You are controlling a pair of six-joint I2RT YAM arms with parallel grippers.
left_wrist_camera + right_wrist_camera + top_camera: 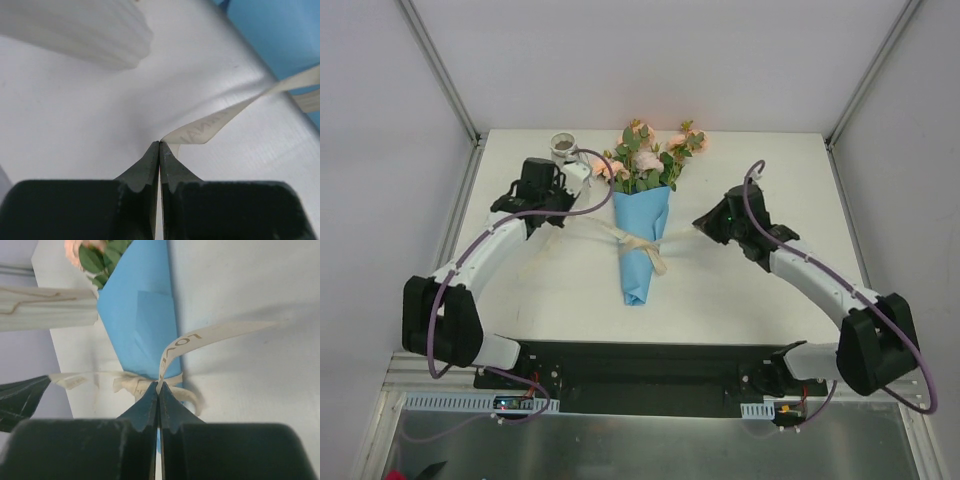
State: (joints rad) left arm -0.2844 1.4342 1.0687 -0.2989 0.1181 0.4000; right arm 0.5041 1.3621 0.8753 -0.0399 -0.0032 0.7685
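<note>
- Top view: the left claw (567, 212) and the right claw (698, 226) stand on either side of the bouquet (638, 215). It lies on the desk (750, 160) between them.
  - The ribbon (642, 243) circles the blue wrap (636, 270), with one end stretched out to each claw.
  - A small pot (562, 147) stands just beyond the left claw.
- Left wrist: the left claw (159, 146) is pinched fully closed on one end of the ribbon (215, 125). That end rises ahead and to the right, toward the blue wrap (270, 30).
- Right wrist: the right claw (158, 388) is clamped tight on the other end of the ribbon (200, 337), the one lettered LOVE.
  - The knot (132, 382) sits just ahead and left of its tips, against the blue wrap (140, 325).
  - The binding and first knot look done. No bow loops show, so a bow seems left to make.
</note>
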